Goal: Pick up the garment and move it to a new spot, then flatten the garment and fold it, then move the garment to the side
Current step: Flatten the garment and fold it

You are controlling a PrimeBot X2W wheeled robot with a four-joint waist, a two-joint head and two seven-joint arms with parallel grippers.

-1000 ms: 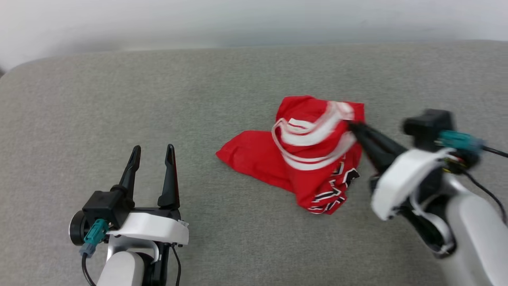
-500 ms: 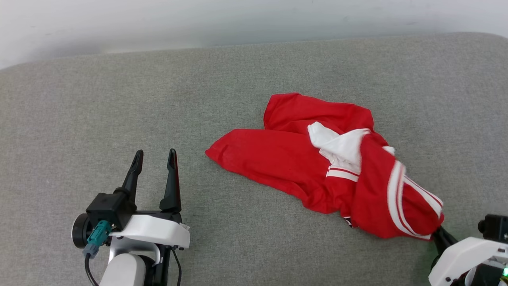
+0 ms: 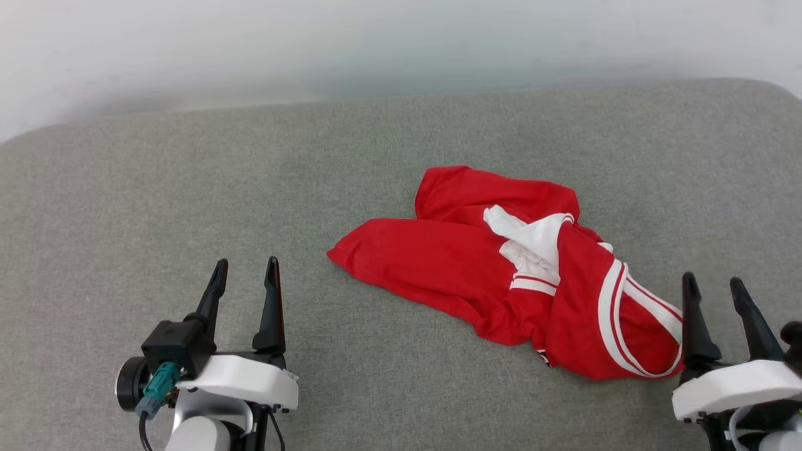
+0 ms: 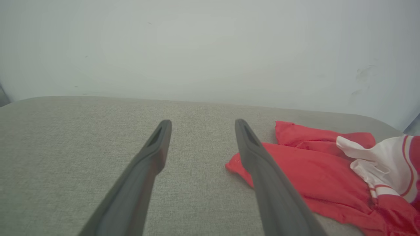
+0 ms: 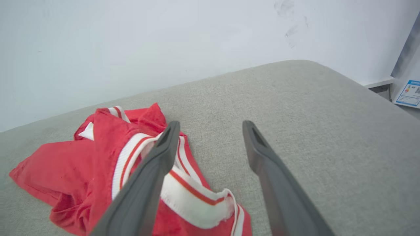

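As the head view looks down on the scene, the garment (image 3: 501,275) lies as a crumpled heap on the grey cushion (image 3: 188,188), right of centre. One red corner stretches toward the left, and the striped trim (image 3: 611,319) is bunched at the near right end. The left gripper (image 3: 245,263) is at lower left w/ fingers spread, holding nothing, well apart from the cloth. The right gripper (image 3: 712,280) is at lower right, fingers also spread and empty, just beside the striped end. Whether it touches the cloth cannot be told here.

Left wrist view: the two fingers are apart w/ cushion and the tip of the red corner between them. The red corner is near the one finger, and a white sleeve (image 4: 361,154) sticks up farther right.

Right wrist view: the fingers are apart. One crosses in front of the trim, but nothing is pinched and the gap shows red cloth and white trim as well as cushion.

Judgement: the shirt is free and bunched, so the step in hand is probably to take a new grip, most likely for flattening; the pictures do not settle it fully. The next move calls for two separate holds, e.g. left on the red corner and right on the trim. Each should pinch one layer only, then pull apart low over the cushion.
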